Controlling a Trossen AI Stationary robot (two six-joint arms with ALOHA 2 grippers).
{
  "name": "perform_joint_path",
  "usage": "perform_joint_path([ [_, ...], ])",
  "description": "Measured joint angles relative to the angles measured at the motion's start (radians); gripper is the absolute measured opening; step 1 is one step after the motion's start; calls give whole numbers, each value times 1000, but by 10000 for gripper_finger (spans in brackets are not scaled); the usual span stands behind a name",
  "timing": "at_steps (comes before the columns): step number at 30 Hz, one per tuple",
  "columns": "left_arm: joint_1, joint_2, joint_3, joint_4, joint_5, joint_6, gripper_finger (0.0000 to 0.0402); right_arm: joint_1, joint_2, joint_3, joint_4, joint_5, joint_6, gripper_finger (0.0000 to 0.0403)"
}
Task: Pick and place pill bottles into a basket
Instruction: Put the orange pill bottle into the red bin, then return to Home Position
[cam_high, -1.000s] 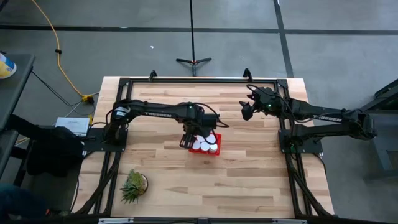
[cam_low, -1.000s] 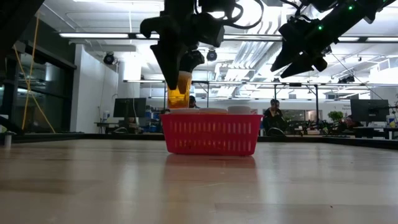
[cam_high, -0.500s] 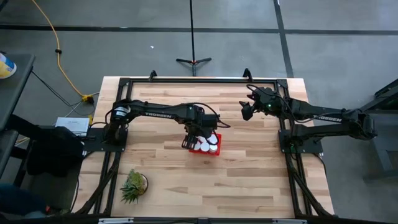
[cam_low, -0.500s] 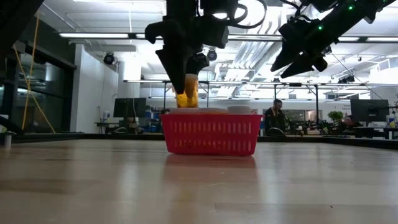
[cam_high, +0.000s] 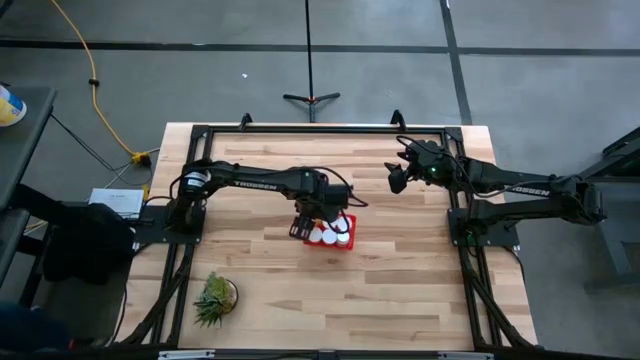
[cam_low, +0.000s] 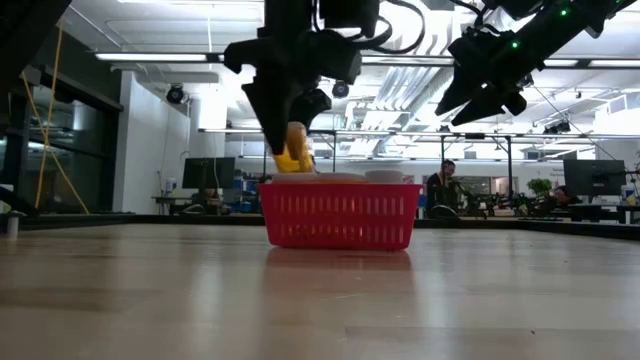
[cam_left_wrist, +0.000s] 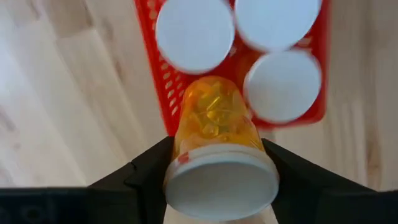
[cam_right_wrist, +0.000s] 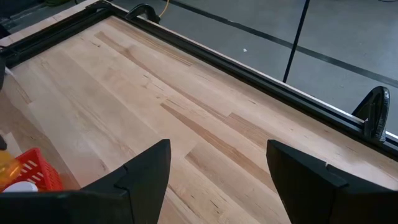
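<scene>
The red basket (cam_high: 340, 234) stands at the table's middle and holds several white-capped pill bottles (cam_left_wrist: 194, 34); it also shows in the low view (cam_low: 340, 215). My left gripper (cam_high: 303, 226) is over the basket's left end, shut on one orange pill bottle (cam_left_wrist: 214, 121), which also shows in the low view (cam_low: 293, 150). My right gripper (cam_high: 397, 178) hangs open and empty, raised over the far right of the table; it also shows in the low view (cam_low: 480, 95). My left gripper pinches the bottle's top end (cam_left_wrist: 186, 155), at and just under its white cap (cam_left_wrist: 221, 186), between its two fingers (cam_left_wrist: 146, 171). The fingers come from above, pointing down. The bottle hangs tilted below them, its bottom (cam_low: 290, 165) just above the basket's left rim, lifted clear.
A small green spiky plant (cam_high: 214, 298) stands near the table's near left corner. Black frame rails (cam_right_wrist: 205, 53) run along the table's edges. Bare wood lies around the basket. People and desks show in the room beyond.
My left gripper has shifted a little toward the basket with the orange bottle and tipped. The bottle, upright a second ago, now hangs tilted at the basket's left rim.
</scene>
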Motion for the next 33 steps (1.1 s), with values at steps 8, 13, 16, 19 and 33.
perform_joint_path([
  [8, 0, 4, 2, 35, 12, -1, 256, 0, 0, 0, 0, 0, 0, 256],
  [13, 0, 6, 3, 62, 14, -4, 243, 0, 0, 0, -1, 0, 0, 256],
  [16, 0, 6, 3, 85, 14, -4, 246, 0, 0, 0, -1, 0, 0, 256],
  [19, 0, 7, 2, 84, 14, -4, 271, 0, 0, 0, -1, 0, 0, 256],
  [33, 5, 7, 2, 111, 31, -40, 189, 0, 0, 0, -1, -1, 0, 256],
])
